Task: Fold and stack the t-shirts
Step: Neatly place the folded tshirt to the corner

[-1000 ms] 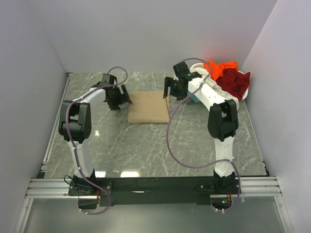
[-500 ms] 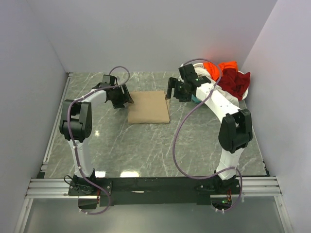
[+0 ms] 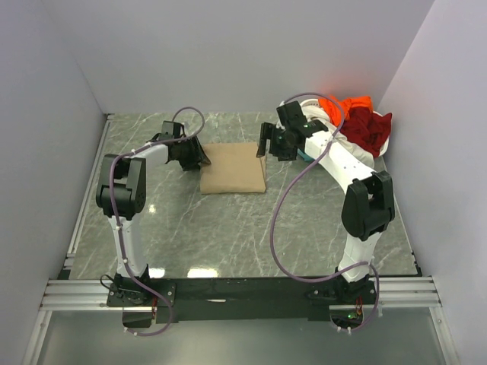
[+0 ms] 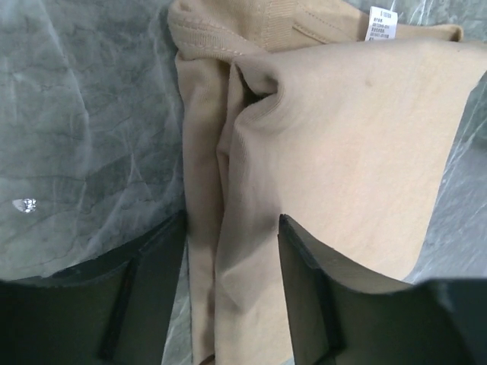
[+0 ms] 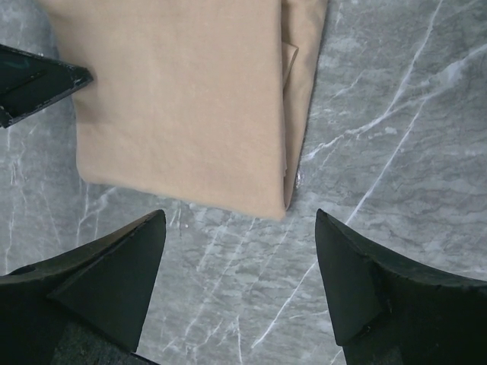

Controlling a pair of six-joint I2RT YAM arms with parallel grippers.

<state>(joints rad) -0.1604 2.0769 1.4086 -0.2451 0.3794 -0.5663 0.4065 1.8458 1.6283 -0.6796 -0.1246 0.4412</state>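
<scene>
While both arms reach out over the grey marble table (image 3: 228, 228), the tan t-shirt (image 3: 233, 168) lies folded into a neat rectangle at the middle of it, flat on the stone. At the shirt's left edge, the left gripper (image 4: 228, 304) is low, its fingers parted, with the doubled-over side layers of cloth running up between them; I cannot tell whether the pads press the fabric. A small white label (image 4: 383, 23) shows at the collar end. Above the shirt's right side, the right gripper (image 5: 240, 281) hovers with its fingers spread wide and nothing between them but the shirt's corner and bare marble below. Well apart, in the far right corner, the orange t-shirt (image 3: 344, 104) and the dark red t-shirt (image 3: 369, 128) sit heaped together, unfolded.
</scene>
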